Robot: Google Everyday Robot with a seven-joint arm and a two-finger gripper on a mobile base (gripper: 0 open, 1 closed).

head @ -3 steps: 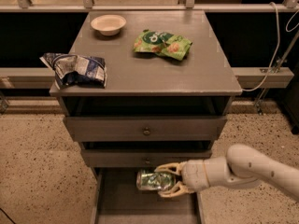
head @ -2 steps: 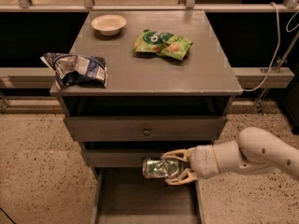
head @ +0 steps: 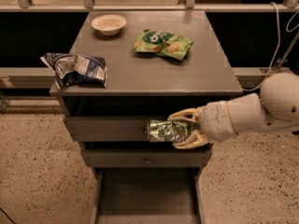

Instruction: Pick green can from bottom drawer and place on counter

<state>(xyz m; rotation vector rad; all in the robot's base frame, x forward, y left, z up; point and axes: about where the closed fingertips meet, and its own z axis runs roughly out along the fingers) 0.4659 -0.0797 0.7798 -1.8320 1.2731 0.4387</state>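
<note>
The green can [head: 166,130], shiny green and silver with dented sides, lies on its side in my gripper [head: 182,130]. The gripper is shut on it and holds it in the air in front of the top drawer, just below the counter's front edge. My white arm [head: 252,113] comes in from the right. The bottom drawer [head: 147,197] is pulled open below, its grey floor bare. The counter [head: 140,69] is the flat grey top of the cabinet above the can.
On the counter lie a green snack bag [head: 162,44] with orange print, a crumpled blue-and-white bag [head: 75,69] at the left edge and a small pale bowl [head: 108,24] at the back. The middle drawer [head: 147,158] is closed. A cable [head: 275,36] hangs at right.
My gripper has lifted the green can out of the bottom drawer, up past the middle drawer to the level of the top drawer. The drawer floor is now bare.
</note>
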